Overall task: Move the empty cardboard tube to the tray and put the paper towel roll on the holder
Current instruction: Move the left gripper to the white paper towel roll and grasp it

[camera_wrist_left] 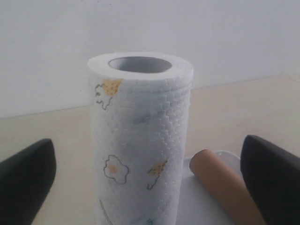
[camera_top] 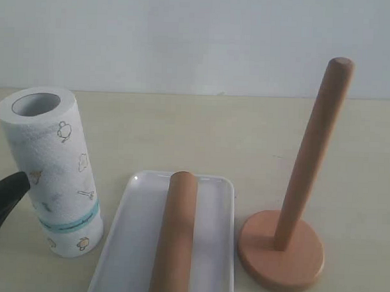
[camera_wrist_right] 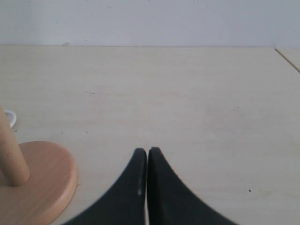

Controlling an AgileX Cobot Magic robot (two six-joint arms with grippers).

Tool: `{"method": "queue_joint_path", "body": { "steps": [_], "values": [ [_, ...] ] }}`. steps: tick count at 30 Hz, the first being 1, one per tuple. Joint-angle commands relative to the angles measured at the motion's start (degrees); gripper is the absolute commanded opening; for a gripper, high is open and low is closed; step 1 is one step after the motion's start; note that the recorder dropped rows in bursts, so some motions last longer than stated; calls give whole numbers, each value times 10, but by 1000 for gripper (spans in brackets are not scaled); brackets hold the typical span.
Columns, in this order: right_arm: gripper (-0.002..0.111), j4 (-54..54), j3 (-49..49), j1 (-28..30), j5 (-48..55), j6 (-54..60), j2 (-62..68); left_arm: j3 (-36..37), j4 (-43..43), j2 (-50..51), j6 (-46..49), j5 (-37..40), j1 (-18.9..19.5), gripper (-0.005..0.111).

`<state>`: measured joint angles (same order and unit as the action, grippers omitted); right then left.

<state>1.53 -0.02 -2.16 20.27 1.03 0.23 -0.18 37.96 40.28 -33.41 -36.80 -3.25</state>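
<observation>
Black left gripper: jaws spread wide, one on each side of the paper towel roll, gaps showing; nothing held.
Black right gripper: fingers pressed together, empty, low over the table beside the holder.
Paper towel roll: upright, left of the tray; probably light, soft and squashy, so grip mid-body, gently.
Empty cardboard tube: lying lengthwise in the tray.
Holder: right of the tray, pole bare.

A pale wooden table meets a white wall.
</observation>
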Motion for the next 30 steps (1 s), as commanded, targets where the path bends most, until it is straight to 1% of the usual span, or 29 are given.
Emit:
{"method": "queue_joint_path", "body": {
  "steps": [1, 3, 6, 8, 11, 13, 16, 18, 22, 30],
  "values": [
    [0, -6, 0, 3, -4, 2, -2, 2, -6, 20, 1, 2, 2, 110],
    [0, -6, 0, 3, -4, 2, -2, 2, -5, 37, 20, 0, 2, 110],
    [0, -6, 0, 3, -4, 2, -2, 2, -22, 78, 66, -46, 2, 110],
    [0, -6, 0, 3, -4, 2, -2, 2, -49, 107, 97, -82, 2, 110],
    [0, -6, 0, 3, -4, 2, -2, 2, -109, 158, 148, -116, 2, 110],
    [0, -6, 0, 3, -4, 2, -2, 2, -126, 198, 178, -155, 2, 110],
    [0, -6, 0, 3, -4, 2, -2, 2, -125, 257, 182, -201, 2, 110],
    [0, -6, 0, 3, -4, 2, -2, -1, -122, 292, 187, -216, 2, 110],
    [0, -6, 0, 3, -4, 2, -2, -26, -92, 358, 204, -269, 2, 110],
    [0, -6, 0, 3, -4, 2, -2, -84, -83, 459, 226, -307, 2, 110]
  ]
}}
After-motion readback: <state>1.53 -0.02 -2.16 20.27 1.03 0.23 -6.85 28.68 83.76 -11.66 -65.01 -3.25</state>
